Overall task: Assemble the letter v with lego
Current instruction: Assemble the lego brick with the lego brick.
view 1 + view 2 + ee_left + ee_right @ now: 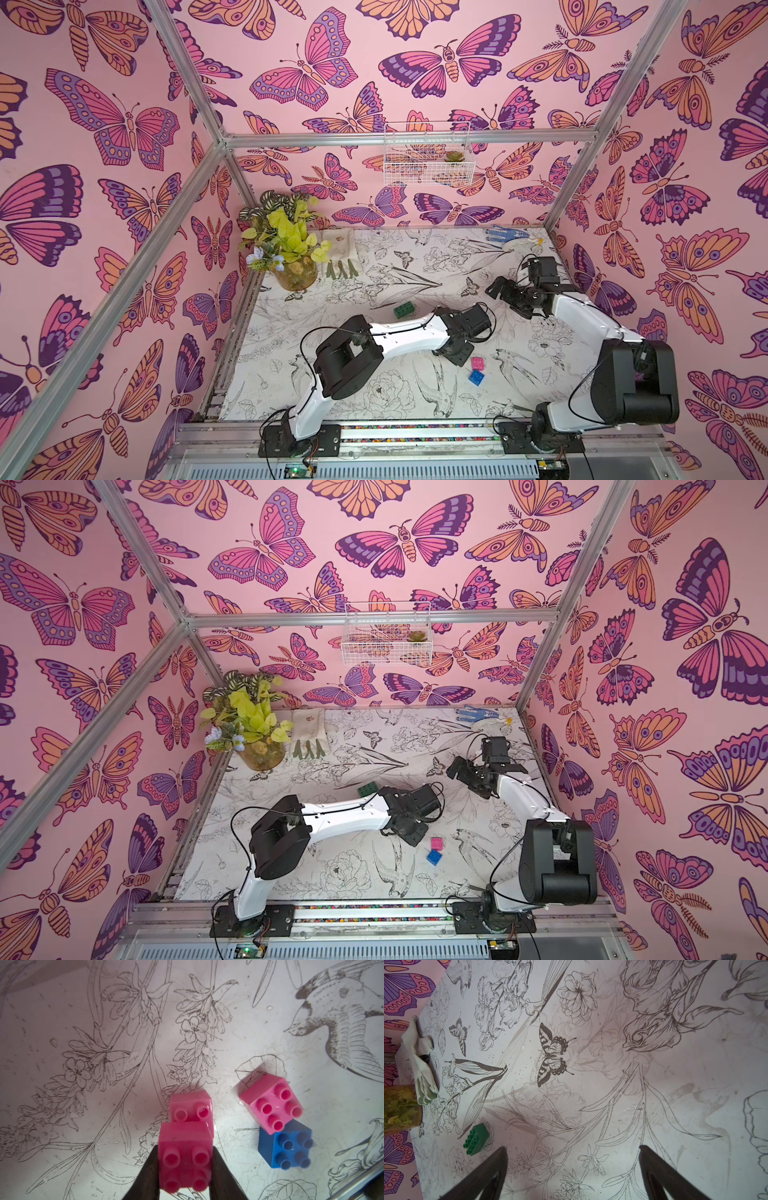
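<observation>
Assembly underway: left gripper (185,1151) clamped joined pink bricks (188,1130); right gripper (572,1147) stood open, empty. Probable next: seating onto green brick (476,1139).

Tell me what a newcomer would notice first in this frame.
The loud butterfly wallpaper covering the walls dominates both top views. In the left wrist view, the left gripper is shut on a pink brick that overlaps a second pink brick, with a loose pink brick and blue brick close beside. The right gripper hangs open over the printed table, the green brick apart from it.
</observation>
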Available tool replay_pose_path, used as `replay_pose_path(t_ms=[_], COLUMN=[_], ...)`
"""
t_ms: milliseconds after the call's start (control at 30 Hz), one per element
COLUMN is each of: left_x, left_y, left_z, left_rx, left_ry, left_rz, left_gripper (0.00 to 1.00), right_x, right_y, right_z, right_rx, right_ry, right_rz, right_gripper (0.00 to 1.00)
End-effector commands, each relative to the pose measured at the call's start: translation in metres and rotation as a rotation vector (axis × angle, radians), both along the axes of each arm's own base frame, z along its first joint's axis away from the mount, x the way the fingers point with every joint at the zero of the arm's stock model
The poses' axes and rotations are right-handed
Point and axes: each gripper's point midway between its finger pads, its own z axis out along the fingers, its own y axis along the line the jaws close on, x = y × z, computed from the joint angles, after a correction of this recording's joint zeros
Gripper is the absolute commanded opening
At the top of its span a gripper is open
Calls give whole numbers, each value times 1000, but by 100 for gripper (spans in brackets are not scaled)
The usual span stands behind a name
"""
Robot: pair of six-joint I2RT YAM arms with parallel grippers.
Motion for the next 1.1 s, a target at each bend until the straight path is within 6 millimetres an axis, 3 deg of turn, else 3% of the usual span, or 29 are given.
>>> replay_pose_path(t_ms=[0, 267, 500, 800, 1067], left_x=[-7, -12, -17, -11, -11], left_y=[6, -1, 6, 20, 20], left_z=[-17, -22, -32, -21, -17], left_rx=[46, 43, 82, 115, 111], left_ry=[45, 61, 75, 23, 23], left_rz=[11, 32, 51, 78, 89], left_gripper=[23, 23, 23, 23, 23], right_x=[3, 3, 2, 2, 3], right_y=[0, 0, 0, 1, 2], right_z=[8, 9, 10, 9, 8], right_rx=[6, 10, 10, 15, 19], right_ry=[-12, -17, -16, -16, -16], right_rz=[-1, 1, 3, 5, 5], right_gripper=[99, 99, 99, 99, 99])
